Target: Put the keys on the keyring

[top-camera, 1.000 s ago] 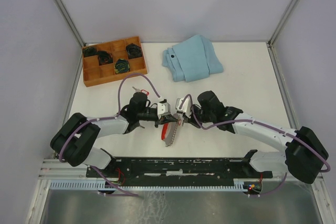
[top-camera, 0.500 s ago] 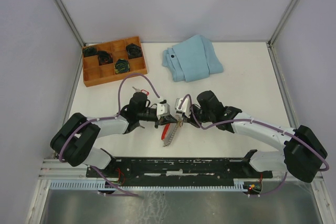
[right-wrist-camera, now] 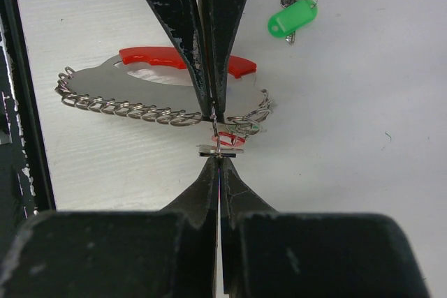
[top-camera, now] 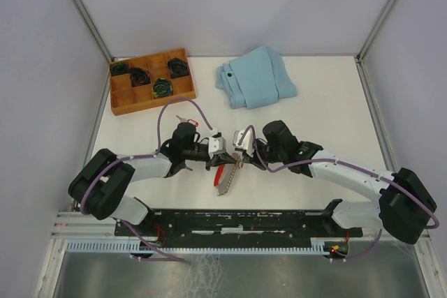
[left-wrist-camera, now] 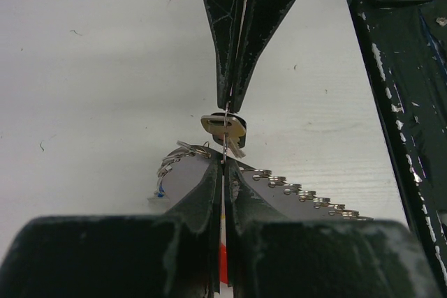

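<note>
The keyring [top-camera: 225, 178], a grey plate with a red grip and a row of silver loops, hangs over the table between the arms; the plate [right-wrist-camera: 174, 57] and loops [left-wrist-camera: 300, 190] show in both wrist views. My left gripper [top-camera: 222, 157] is shut on the keyring at one end loop [left-wrist-camera: 222, 162]. My right gripper [top-camera: 241, 147] faces it tip to tip and is shut on a small silver key [right-wrist-camera: 221, 149], held against that loop; the key also shows in the left wrist view [left-wrist-camera: 223, 126]. Another key with a green tag [right-wrist-camera: 292, 17] lies on the table beyond the keyring.
A wooden compartment tray [top-camera: 183, 52] with dark coiled items stands at the back left. A folded light-blue cloth [top-camera: 255, 78] lies at the back centre. Grey walls close off the table on three sides.
Both grippers stay shut and tip to tip over the keyring. The keyring has shifted only slightly.
</note>
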Robot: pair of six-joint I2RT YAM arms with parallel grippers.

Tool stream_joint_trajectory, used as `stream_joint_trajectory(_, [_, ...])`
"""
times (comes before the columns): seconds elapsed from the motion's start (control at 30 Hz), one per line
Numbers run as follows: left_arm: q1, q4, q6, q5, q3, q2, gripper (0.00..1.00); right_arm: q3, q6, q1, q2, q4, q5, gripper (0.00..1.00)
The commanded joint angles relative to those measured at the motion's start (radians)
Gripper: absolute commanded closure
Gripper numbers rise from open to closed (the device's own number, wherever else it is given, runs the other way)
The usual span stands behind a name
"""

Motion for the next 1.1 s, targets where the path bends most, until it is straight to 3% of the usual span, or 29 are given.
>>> stream_joint_trajectory(0.0, [0.009,0.07,-0.01,0.035,0.033,-0.001,0.97,0.033,-0.007,0.006,-0.035,0.016,-0.011,0.99])
stream_joint_trajectory(1.07, [0.011,0.071,-0.025,0.123,0.05,0.02,0.97,0.071,-0.018,0.006,0.017,-0.011,-0.065,0.99])
